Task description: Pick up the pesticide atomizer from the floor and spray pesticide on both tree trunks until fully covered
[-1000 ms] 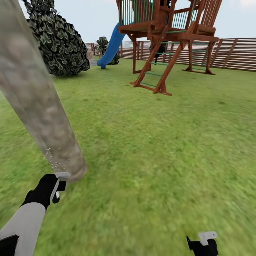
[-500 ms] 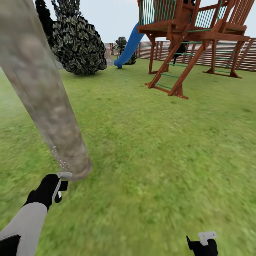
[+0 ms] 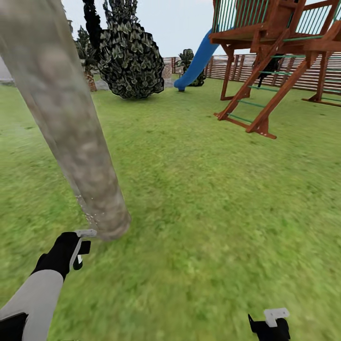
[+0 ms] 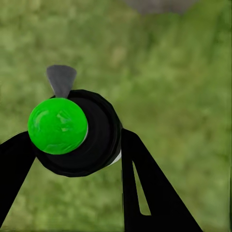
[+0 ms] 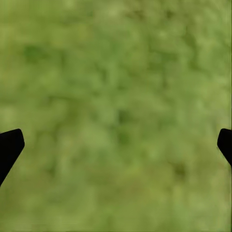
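— What colours are showing?
— Tree trunk is looking mottled grey-brown, lawn blotchy green, slide blue.
— And the sprayer?
— It's showing black, capped with a bright green ball.

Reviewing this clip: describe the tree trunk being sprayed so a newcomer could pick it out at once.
Start from the wooden play tower with its blue slide at the back, then cross the lawn to the robot's left. The tree trunk rises just beyond the left hand, with white specks low down. Unlike the leafy dark bush, it is bare, thick, mottled grey-brown.

- left tool: black fingers clamped on pesticide atomizer; green round cap; grey nozzle
- lawn beneath, blurred
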Robot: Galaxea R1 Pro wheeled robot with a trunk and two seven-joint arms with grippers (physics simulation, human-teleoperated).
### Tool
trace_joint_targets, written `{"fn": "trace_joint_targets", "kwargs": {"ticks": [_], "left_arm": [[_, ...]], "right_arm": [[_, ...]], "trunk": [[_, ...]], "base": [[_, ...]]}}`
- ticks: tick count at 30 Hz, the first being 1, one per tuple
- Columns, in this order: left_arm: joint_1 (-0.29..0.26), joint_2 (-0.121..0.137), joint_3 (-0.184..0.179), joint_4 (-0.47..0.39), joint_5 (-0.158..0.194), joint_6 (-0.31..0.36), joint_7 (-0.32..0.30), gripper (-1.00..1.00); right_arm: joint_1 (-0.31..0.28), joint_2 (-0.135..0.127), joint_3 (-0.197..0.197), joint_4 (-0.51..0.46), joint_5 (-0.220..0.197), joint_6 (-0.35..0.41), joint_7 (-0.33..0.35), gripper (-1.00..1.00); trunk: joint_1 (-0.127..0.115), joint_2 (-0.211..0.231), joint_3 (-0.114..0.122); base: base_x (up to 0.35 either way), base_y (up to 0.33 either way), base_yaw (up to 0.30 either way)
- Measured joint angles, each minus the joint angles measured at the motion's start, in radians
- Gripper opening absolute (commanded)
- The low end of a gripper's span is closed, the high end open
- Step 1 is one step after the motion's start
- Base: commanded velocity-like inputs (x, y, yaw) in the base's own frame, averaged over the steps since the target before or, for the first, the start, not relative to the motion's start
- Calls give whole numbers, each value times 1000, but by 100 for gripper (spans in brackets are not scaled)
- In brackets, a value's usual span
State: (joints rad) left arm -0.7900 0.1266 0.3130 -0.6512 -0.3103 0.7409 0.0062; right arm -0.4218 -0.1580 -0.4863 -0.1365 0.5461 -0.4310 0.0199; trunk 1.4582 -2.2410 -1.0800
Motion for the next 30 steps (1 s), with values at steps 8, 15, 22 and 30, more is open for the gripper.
{"fn": "trace_joint_targets", "kwargs": {"ticks": [8,15,22,30], "left_arm": [[0,1,1,-1,-1,0,0,-100],[0,0,0,0,0,0,0,-100],[0,1,-1,-2,76,-1,-11,-100],[0,0,-3,-2,83,-7,-14,-100]], "right_arm": [[0,0,0,0,0,0,0,100],[0,0,0,0,0,0,0,100],[0,0,0,0,-2,0,-3,100],[0,0,0,1,0,-1,-3,100]], "trunk": [[0,0,0],[0,0,0],[0,0,0],[0,0,0]], "base": [[106,-262,277],[168,-251,51],[86,-260,209],[0,-280,259]]}}
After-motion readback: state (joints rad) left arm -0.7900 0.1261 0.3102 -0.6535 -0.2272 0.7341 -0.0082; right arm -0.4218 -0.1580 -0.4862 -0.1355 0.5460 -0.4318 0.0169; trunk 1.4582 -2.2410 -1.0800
